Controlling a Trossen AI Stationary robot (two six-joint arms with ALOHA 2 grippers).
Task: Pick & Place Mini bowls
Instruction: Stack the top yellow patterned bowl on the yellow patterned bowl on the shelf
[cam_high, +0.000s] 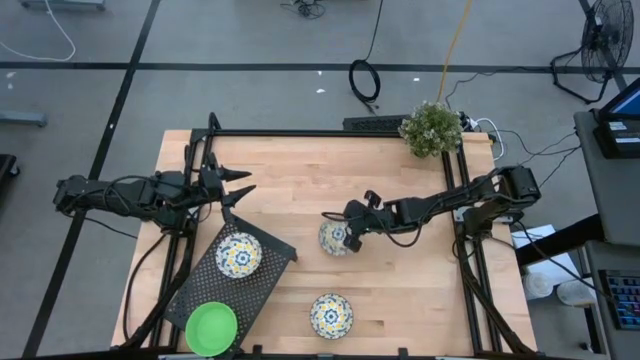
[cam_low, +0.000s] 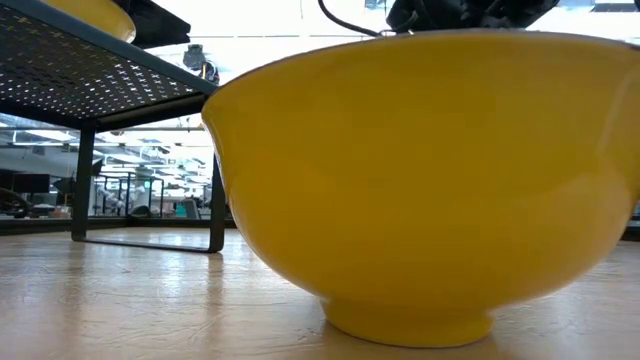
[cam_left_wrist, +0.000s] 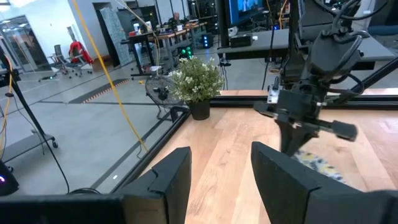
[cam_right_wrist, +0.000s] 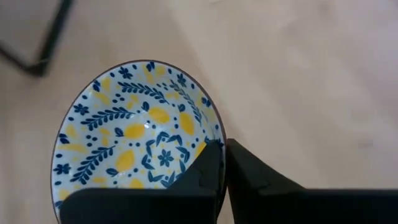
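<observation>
Right wrist view: the right gripper (cam_right_wrist: 222, 163) has its jaws pinched nearly together over the rim of a floral mini bowl (cam_right_wrist: 140, 134), one finger inside and one outside, which I judge is the grip for lifting it by its edge.
Held bowl: it is over mid-table (cam_high: 400, 290) in the high view (cam_high: 334, 238), already lifted.
Low view: a yellow bowl (cam_low: 430, 170) fills the frame; I take it for the outside of the front floral bowl (cam_high: 330, 315), near the table's front edge and free of either arm.
Tray: the black mesh tray (cam_high: 262, 280) already carries a floral bowl (cam_high: 239, 255) and a green bowl (cam_high: 212, 327), so it looks like the place to put bowls.
Left gripper: it (cam_high: 240, 192) waits at the tray's far end, jaws part open and empty.
Far edge: a potted plant (cam_high: 432, 128) stands clear of the work.
</observation>
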